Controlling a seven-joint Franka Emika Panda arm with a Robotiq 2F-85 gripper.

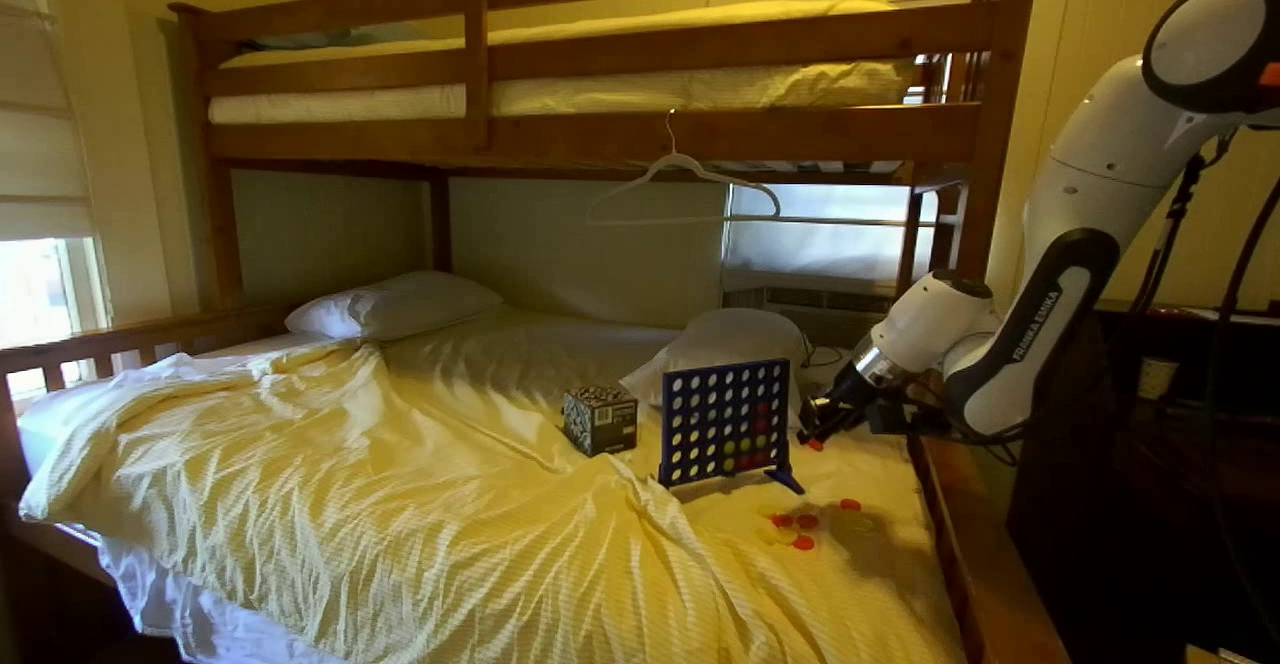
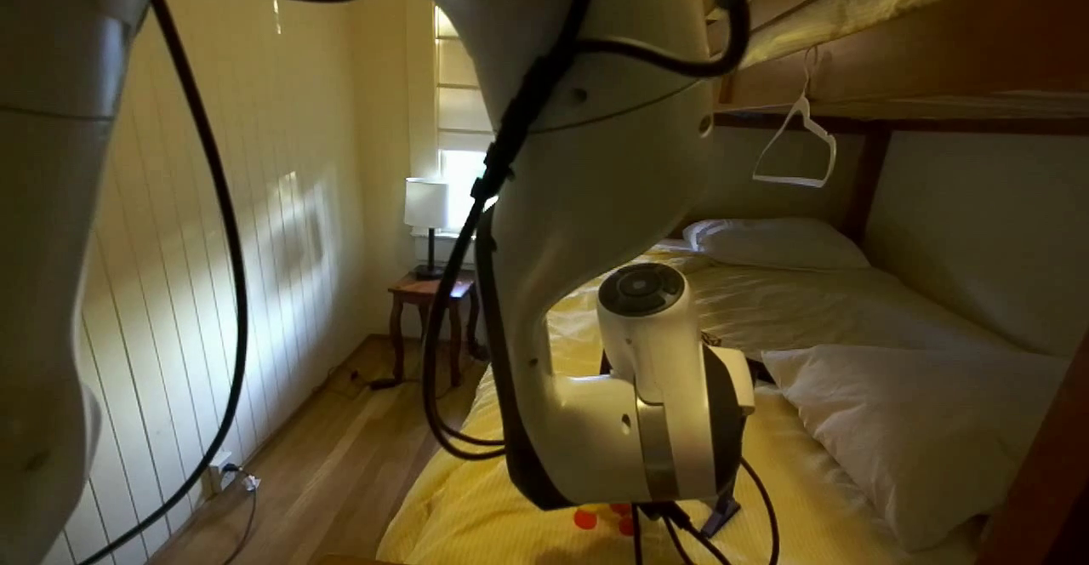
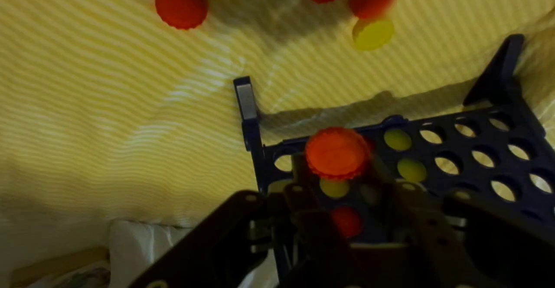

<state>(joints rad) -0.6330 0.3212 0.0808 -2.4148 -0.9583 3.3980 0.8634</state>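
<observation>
Wrist view: yellow bedding (image 3: 173, 114); blue grid (image 3: 425, 152) on it; gripper (image 3: 340, 166) nearly closed, pinching red disc (image 3: 337, 154) by grid, apparently not slotted. Filling prob. early-stage: some slotted discs (image 3: 412, 169) in, most slots bare; loose red & yellow discs (image 3: 181, 4) on bedding.

The big white arm (image 1: 1095, 154) reaches in from the side in an exterior view. It bends at a fat round joint (image 1: 1208, 36) up high, then slants down. Its wrist (image 1: 932, 319) is bent too, and the black gripper (image 3: 340, 164) leans down at a slant. The two fingers (image 3: 302, 197) are close together in a pinch. A silver ring (image 1: 878, 368) sits just above the gripper. Black cables (image 2: 515, 122) run along the arm in an exterior view.
</observation>
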